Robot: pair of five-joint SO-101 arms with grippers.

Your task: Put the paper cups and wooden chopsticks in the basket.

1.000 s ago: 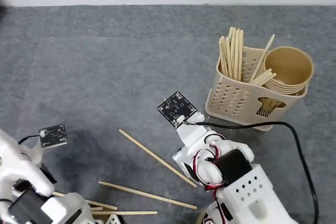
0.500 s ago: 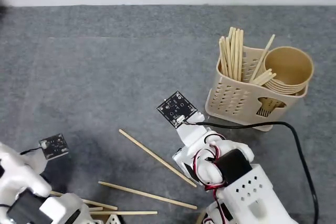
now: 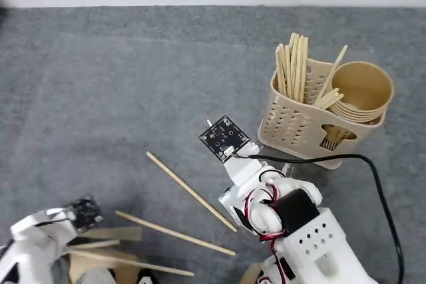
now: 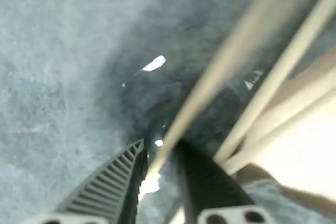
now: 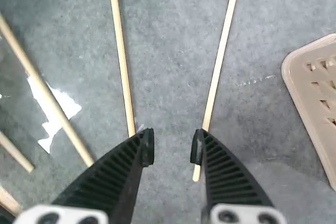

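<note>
The left fingers [image 4: 160, 156] are closing around the end of one chopstick [image 4: 226, 66], which runs away past their tips. Other sticks [image 4: 283, 72] lie close along one side of them, and bare grey mat lies on the other side.

The right fingers [image 5: 170, 148] stand apart, low over the worktop [image 3: 133, 84]. The first loose stick [image 5: 120, 51] ends at one fingertip. The second loose stick [image 5: 220, 61] ends just inside the other fingertip, with open mat between the two ahead. The basket [image 5: 315, 87] shows a corner outside that second finger, apart from it. Paper cups [image 3: 363, 88] and upright sticks [image 3: 293, 64] sit in the basket, beyond the right fingers.
</note>
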